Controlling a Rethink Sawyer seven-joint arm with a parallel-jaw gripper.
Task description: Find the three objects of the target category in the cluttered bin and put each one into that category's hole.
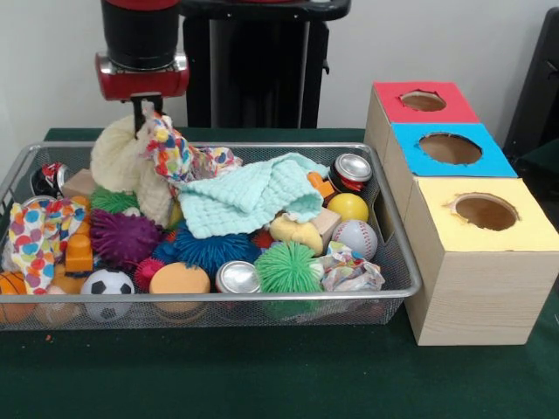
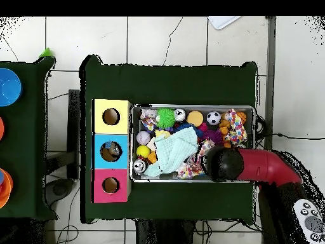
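Green bench (image 1: pixel 262 375) nearest; behind it the bin (image 1: pixel 210 310). The end effector (image 1: pixel 145 118) grasps a confetti cloth (image 1: pixel 175 153), which may drag neighbouring cloths out.

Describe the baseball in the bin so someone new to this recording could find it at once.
Start at the wire mesh bin and go to its end nearest the three wooden boxes with coloured tops. The white baseball with red stitching lies there, just below the plain yellow ball and above the crumpled patterned paper wad. Its red seams set it apart.
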